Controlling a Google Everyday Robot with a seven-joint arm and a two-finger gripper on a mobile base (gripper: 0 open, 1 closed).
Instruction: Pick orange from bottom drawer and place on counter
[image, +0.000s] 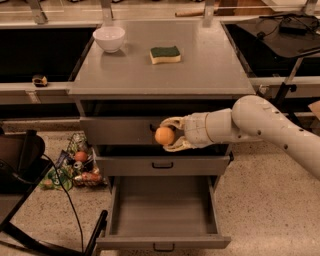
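Observation:
My gripper (169, 135) is shut on the orange (164, 135), a small round orange ball. It holds the orange in the air in front of the top drawer's face, below the counter's edge. The white arm reaches in from the right. The bottom drawer (162, 241) is pulled out wide and its grey inside shows nothing in it. The counter (210, 65) is the flat grey top of the cabinet, above and behind the gripper.
A white bowl (109, 38) and a green-and-yellow sponge (165, 54) sit on the counter's back half. A basket of colourful clutter (76, 167) lies on the floor left of the drawers. A black chair and cable stand at the lower left. Dark benches flank the cabinet.

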